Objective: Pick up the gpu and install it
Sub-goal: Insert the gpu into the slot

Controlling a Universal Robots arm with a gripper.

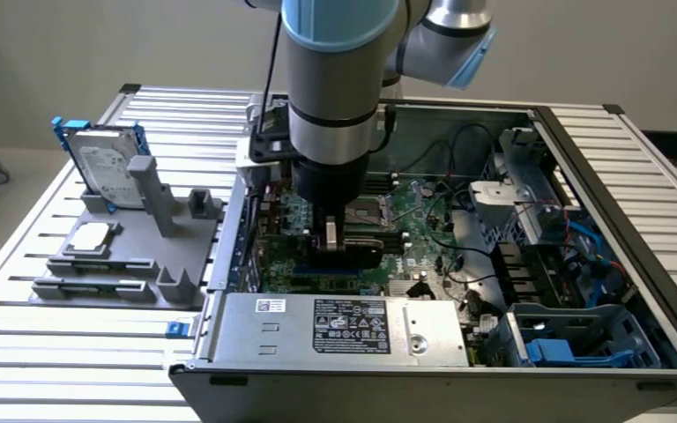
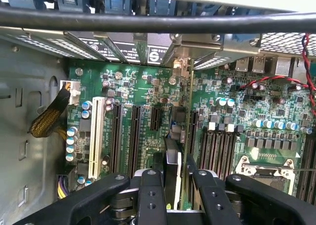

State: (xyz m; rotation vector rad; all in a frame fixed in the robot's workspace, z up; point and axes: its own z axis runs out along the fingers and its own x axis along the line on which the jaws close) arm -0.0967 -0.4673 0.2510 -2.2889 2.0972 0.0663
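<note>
My gripper [image 1: 331, 236] reaches down into the open computer case [image 1: 574, 176] and is shut on the gpu [image 1: 360, 251], a thin dark card held on edge low over the green motherboard [image 1: 415, 198]. In the wrist view the black fingers [image 2: 150, 195] clamp the gpu [image 2: 172, 165] from both sides. Its thin edge runs away from the gripper [image 2: 174, 188] towards its silver end bracket [image 2: 197, 49] at the case's rear wall. The card stands in line with the black expansion slots [image 2: 134, 136]. Whether it is seated in a slot I cannot tell.
A grey fixture tray [image 1: 115, 264] at the exterior view's left carries a hard drive in a blue frame [image 1: 109, 172] and a square silver chip [image 1: 92, 234]. The silver power supply [image 1: 332, 328] lies along the case's near long side. Cables [image 1: 468, 141], a drive cage [image 1: 574, 339] and a white slot [image 2: 95, 136] crowd the case.
</note>
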